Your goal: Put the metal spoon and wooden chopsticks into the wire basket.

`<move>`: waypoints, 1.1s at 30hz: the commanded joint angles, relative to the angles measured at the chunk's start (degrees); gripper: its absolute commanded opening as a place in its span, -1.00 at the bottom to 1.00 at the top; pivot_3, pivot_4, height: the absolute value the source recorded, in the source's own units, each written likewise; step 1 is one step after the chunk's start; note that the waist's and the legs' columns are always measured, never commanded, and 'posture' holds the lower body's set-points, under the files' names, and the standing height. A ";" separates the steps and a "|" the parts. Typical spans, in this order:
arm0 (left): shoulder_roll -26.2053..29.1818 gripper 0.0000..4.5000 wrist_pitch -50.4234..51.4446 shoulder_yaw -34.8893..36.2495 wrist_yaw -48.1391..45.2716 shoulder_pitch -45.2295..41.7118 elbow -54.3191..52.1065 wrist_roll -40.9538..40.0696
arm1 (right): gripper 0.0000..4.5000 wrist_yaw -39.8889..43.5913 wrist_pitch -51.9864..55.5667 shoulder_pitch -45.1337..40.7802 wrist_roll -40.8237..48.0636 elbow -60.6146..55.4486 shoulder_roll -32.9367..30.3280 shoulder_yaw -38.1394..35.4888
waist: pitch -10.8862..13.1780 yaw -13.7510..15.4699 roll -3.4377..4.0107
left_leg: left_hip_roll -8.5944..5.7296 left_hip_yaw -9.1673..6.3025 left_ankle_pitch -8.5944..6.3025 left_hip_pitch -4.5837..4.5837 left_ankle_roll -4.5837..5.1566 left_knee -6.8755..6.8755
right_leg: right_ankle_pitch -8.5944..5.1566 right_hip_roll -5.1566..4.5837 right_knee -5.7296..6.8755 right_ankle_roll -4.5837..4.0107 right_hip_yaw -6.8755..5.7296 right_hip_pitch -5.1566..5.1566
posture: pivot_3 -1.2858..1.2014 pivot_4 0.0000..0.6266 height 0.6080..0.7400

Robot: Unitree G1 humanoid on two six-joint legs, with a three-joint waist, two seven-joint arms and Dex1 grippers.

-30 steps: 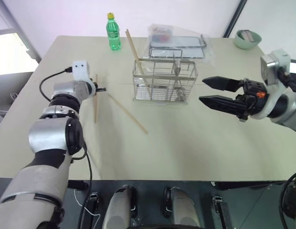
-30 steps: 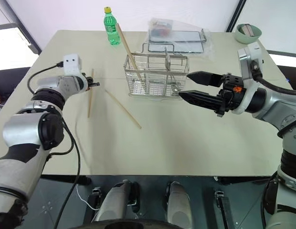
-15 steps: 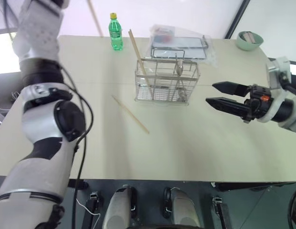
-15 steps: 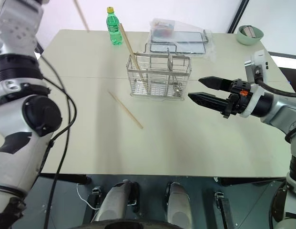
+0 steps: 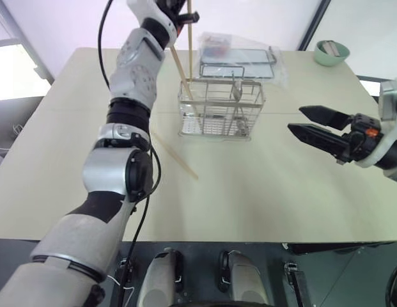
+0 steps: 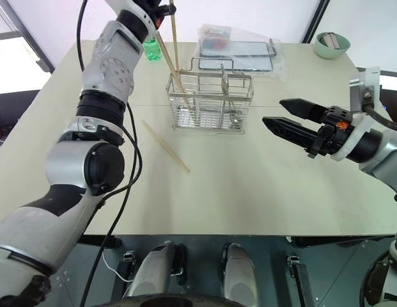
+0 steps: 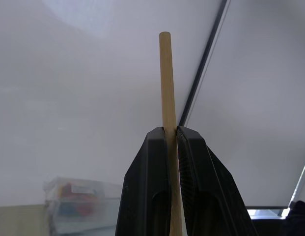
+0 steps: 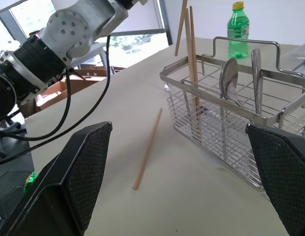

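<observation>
While the left arm reaches up and across the far part of the desk [image 5: 262, 185], the left hand [image 7: 170, 135] pinches one of the wooden chopsticks [image 7: 166, 83] between its two black fingers [image 7: 145, 187], which are pressed tight against the stick. In the head views this held chopstick [image 6: 174, 35] hangs nearly upright above the left end of the wire basket [image 5: 220, 109], its lower end at or just inside the basket's rim; whether it touches the wire cannot be told. A second chopstick [image 5: 179, 64] already leans in that left compartment, its upper end tilted away toward a green bottle [image 6: 151, 50]. A third chopstick [image 5: 176, 155] lies flat on the desk, just in front of the basket's left end and apart from it. The metal spoon [image 8: 230, 82] stands upright in a compartment near the basket's middle, bowl uppermost, beside the central handle. Behind the basket lies a flat tray in clear plastic wrap [image 5: 240, 57], and a pale green bowl [image 5: 332, 52] sits at the far right corner. The right hand [image 5: 316, 125] hovers level to the right of the basket, well apart from it, its fingers [image 8: 73, 177] spread wide and holding nothing.
</observation>
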 commanded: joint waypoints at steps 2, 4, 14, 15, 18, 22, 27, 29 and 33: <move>-2.09 -0.96 -5.78 -3.00 -0.02 2.54 -1.80 3.28 | 1.00 -1.99 -0.47 1.22 3.00 -2.43 -0.73 -3.68 | 0.00 0.36 0.00 | -0.02 -0.01 -0.01 -0.02 0.01 0.03 | 0.00 -0.02 -0.02 0.00 0.00 0.01 | 0.03 -0.52 0.50; -3.19 -0.96 -6.02 -2.91 1.14 4.28 -2.03 3.26 | 1.00 -2.70 -0.62 1.61 3.67 -2.79 -0.79 -3.83 | 0.00 0.40 0.00 | -0.02 -0.02 -0.01 -0.02 0.02 0.04 | 0.00 -0.02 -0.02 0.00 0.00 0.00 | 0.03 -0.52 0.50; -4.93 -0.50 -7.88 -5.59 2.96 11.14 -8.38 5.80 | 1.00 -4.63 -1.15 1.22 5.25 -1.12 -1.45 -4.54 | 0.00 0.05 0.00 | 0.00 -0.04 -0.03 -0.03 0.05 0.04 | 0.00 -0.01 0.00 0.00 0.00 -0.01 | 0.03 -0.52 0.50; -5.04 -0.28 -7.48 -5.70 2.95 11.56 -9.13 5.64 | 1.00 -4.71 -1.18 1.17 5.26 -0.94 -1.45 -4.51 | 0.00 0.07 0.00 | -0.01 -0.04 -0.03 -0.03 0.05 0.04 | 0.00 -0.01 0.00 0.00 0.00 0.00 | 0.03 -0.52 0.50; -5.21 0.41 -5.60 -6.05 3.50 13.51 -13.43 5.22 | 1.00 -4.37 -1.50 0.99 4.81 -0.27 -1.27 -3.92 | 0.00 0.03 0.00 | -0.01 -0.04 -0.03 -0.03 0.05 0.04 | 0.00 -0.01 -0.01 0.00 0.00 0.00 | 0.03 -0.52 0.50; -4.72 0.99 -1.03 -6.10 4.66 16.08 -21.25 4.16 | 1.00 -3.75 -2.24 0.63 3.85 0.62 -1.04 -2.85 | 0.00 -0.04 0.00 | 0.00 -0.05 -0.03 -0.03 0.06 0.04 | 0.00 -0.01 0.01 -0.01 0.01 -0.01 | 0.03 -0.52 0.50; -0.83 0.99 17.20 -6.20 9.33 18.73 -39.93 1.67 | 1.00 -2.20 -3.83 -0.54 1.82 2.58 -1.07 -0.87 | 0.00 -0.11 0.00 | 0.01 -0.06 -0.03 -0.02 0.05 0.04 | 0.00 0.01 0.04 -0.01 0.02 -0.01 | 0.03 -0.52 0.50; 1.22 0.99 28.71 -4.87 14.76 18.10 -45.78 0.71 | 1.00 -1.58 -4.37 -1.02 1.14 3.17 -0.86 -0.19 | -0.02 -0.13 0.03 | 0.01 -0.07 -0.03 -0.02 0.05 0.04 | 0.00 0.02 0.04 0.00 0.02 -0.01 | 0.03 -0.52 0.50; 0.10 0.99 53.54 3.74 34.26 15.10 -49.80 -0.51 | 1.00 -0.46 -5.40 -1.75 0.25 4.18 -0.17 1.23 | -0.02 0.04 0.02 | -0.01 -0.14 -0.02 0.02 0.05 0.06 | -0.01 0.02 0.05 0.01 0.03 0.08 | 0.03 -0.52 0.50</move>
